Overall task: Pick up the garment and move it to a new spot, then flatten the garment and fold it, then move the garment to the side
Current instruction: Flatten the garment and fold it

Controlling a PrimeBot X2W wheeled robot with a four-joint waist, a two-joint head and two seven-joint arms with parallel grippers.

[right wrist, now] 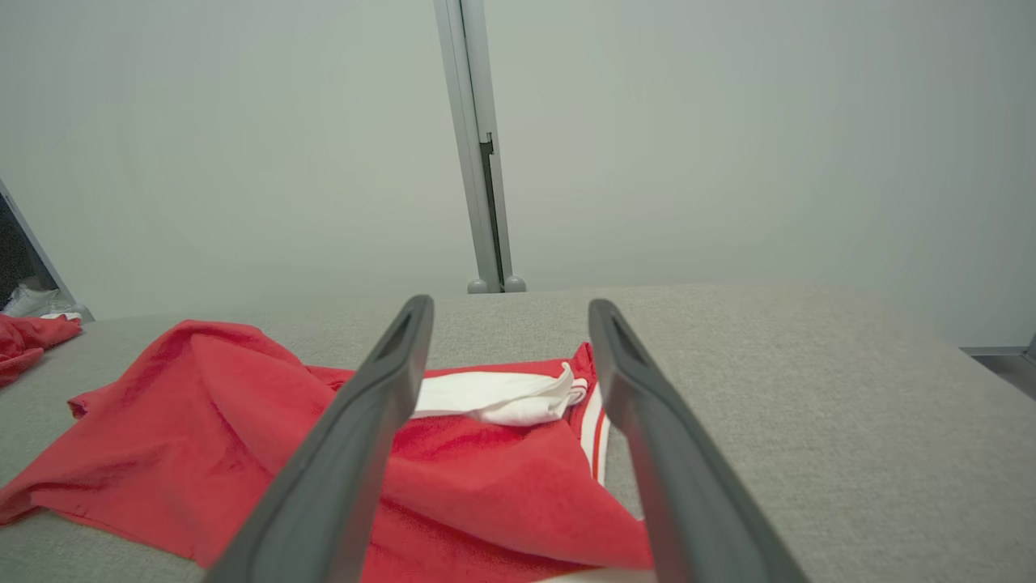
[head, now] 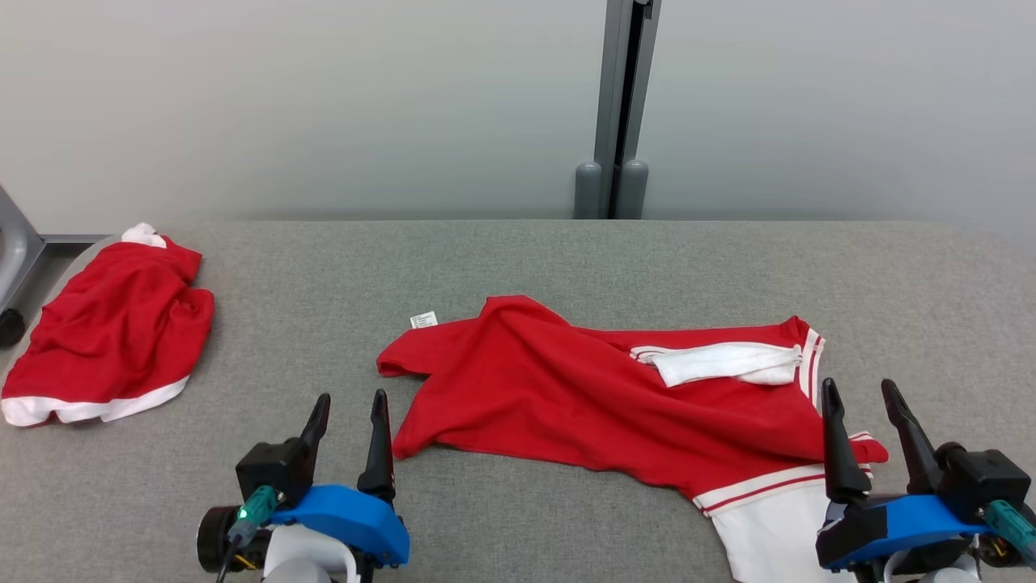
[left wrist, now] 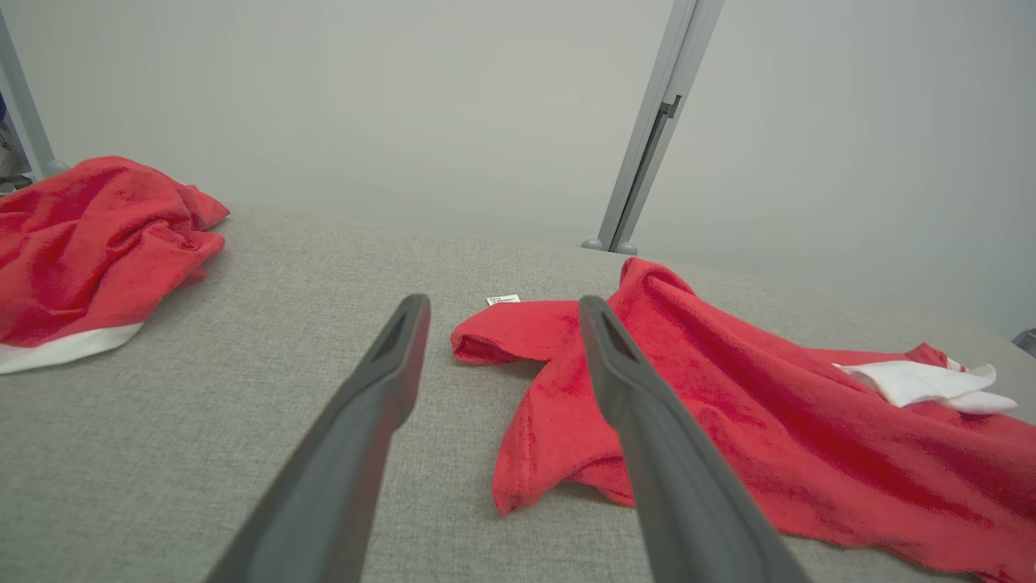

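A red garment with white trim (head: 599, 397) lies crumpled and spread across the middle and right of the grey table (head: 526, 259); its white sleeve (head: 716, 363) is folded on top and a small white label sticks out at its far left. It also shows in the left wrist view as the garment (left wrist: 728, 405) and in the right wrist view as the garment (right wrist: 267, 421). My left gripper (head: 348, 409) hovers open near the garment's left corner, nothing between its fingers. My right gripper (head: 862, 397) stands open above the garment's right striped edge.
A second red garment with a white hem (head: 113, 332) lies bunched at the table's left edge, also visible as the bunched garment (left wrist: 89, 243). A grey post (head: 619, 105) rises behind the table against the pale wall. A dark frame part (head: 12, 259) sits at the far left.
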